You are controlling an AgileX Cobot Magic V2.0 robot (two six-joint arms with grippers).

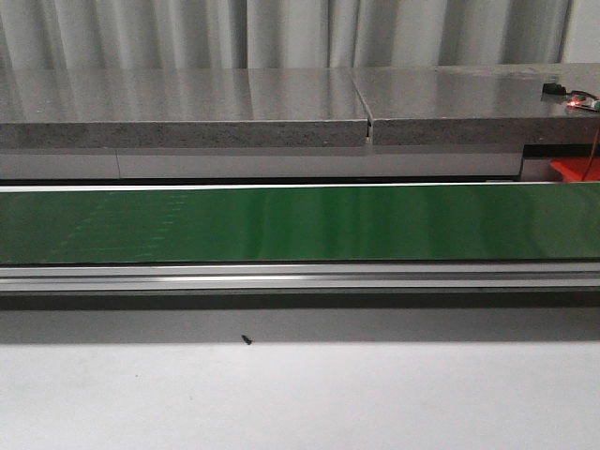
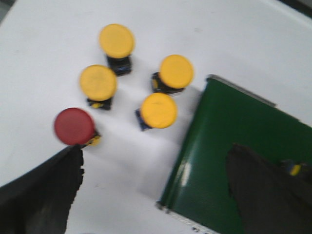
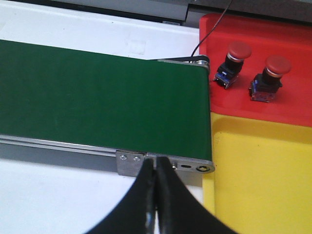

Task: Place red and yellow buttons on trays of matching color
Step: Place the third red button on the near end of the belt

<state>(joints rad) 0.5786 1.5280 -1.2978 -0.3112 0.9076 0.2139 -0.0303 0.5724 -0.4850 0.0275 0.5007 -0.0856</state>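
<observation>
Sorting was partly done: 2 red buttons [image 3: 235,61] [image 3: 270,74] already stood on the red tray [image 3: 292,39], while the yellow tray [image 3: 263,180], near side of it, held none in view. The left gripper [image 2: 156,190] hung with fingers apart over the white table [image 2: 234,34] at the belt's [image 2: 229,146] end, where 4 yellow buttons [image 2: 117,41] [image 2: 98,83] [image 2: 176,71] [image 2: 158,110] and 1 red button [image 2: 74,126] stood. The right gripper [image 3: 155,195] waited, fingers together, empty, by the trays. Judged next: left closes on 1 button, probably the red beside its finger, and sets it on the belt.
</observation>
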